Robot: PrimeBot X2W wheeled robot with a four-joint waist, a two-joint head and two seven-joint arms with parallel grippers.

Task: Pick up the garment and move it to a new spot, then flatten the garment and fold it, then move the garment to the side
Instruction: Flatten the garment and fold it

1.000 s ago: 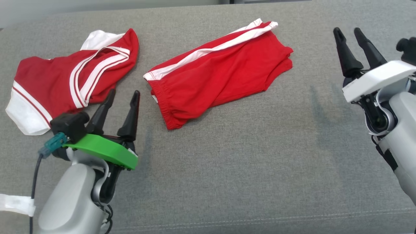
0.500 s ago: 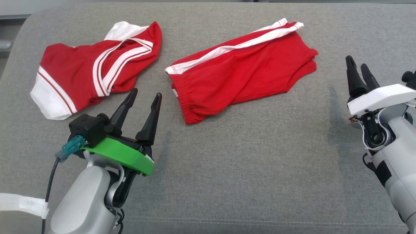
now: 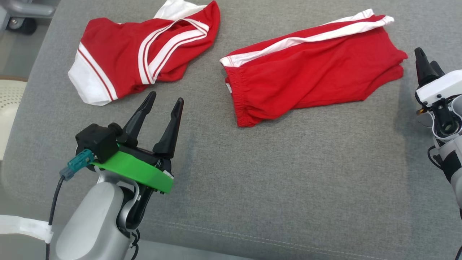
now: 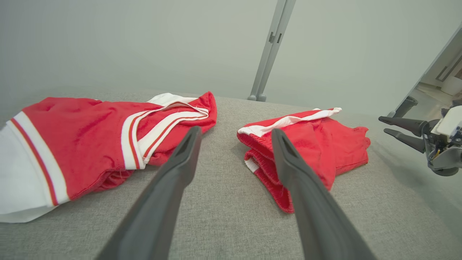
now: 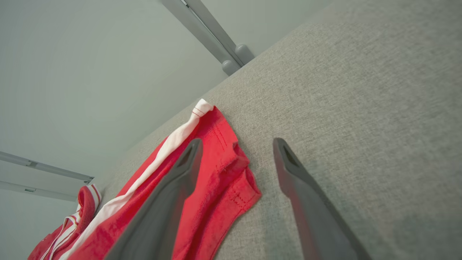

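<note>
Two garments lie on the grey cushion (image 3: 288,173). A crumpled red-and-white shirt (image 3: 119,61) (image 4: 83,133) sits at the far left. Red shorts (image 3: 310,72) (image 4: 314,144) (image 5: 216,180) with a white side stripe lie folded at the middle right. My left gripper (image 3: 165,98) (image 4: 235,131) is open and empty, just in front of the shirt, and it points at the gap between the two garments. My right gripper (image 3: 426,59) (image 5: 237,141) (image 4: 382,124) is open and empty, close beside the right end of the shorts.
The cushion's left edge drops to the floor, where a white perforated object (image 3: 9,104) and a caster wheel (image 3: 20,24) stand. A stitched seam (image 3: 288,242) runs along the front edge. A grey metal post (image 4: 269,47) rises behind the cushion.
The head view has shifted, so both garments now sit further right in the picture. My right gripper has drawn closer to the right end of the shorts. Both grippers stay open.
</note>
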